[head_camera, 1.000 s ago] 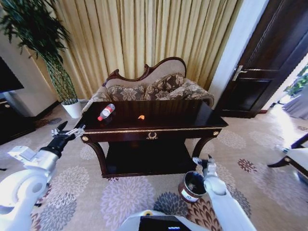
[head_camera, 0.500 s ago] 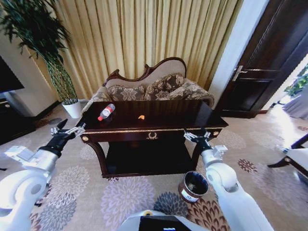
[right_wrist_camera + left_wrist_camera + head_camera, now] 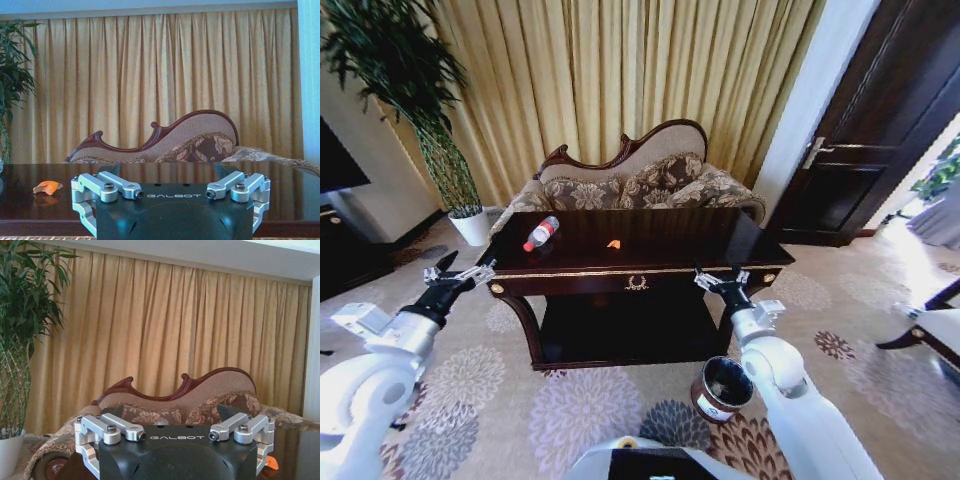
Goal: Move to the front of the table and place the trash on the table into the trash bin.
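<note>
The dark glossy table (image 3: 720,240) stands in front of me. Its trash is a clear bottle with a red cap (image 3: 541,232) lying near the left end, and a tiny orange scrap (image 3: 614,243) (image 3: 47,187) at the middle of the top. The brown trash bin (image 3: 722,388) sits on the carpet by the table's right front leg. My left gripper (image 3: 463,268) hovers open, just off the table's left front corner. At the right part of the front edge, a little above the tabletop, my right gripper (image 3: 720,279) is open and holds nothing.
A carved-back patterned sofa (image 3: 640,180) stands behind the table before gold curtains. A tall plant in a white pot (image 3: 470,225) is at the back left, a dark door (image 3: 880,130) at the right, and a chair leg (image 3: 920,330) at the far right.
My right arm has risen from beside the trash bin up to the table's front edge. The left arm has hardly moved.
</note>
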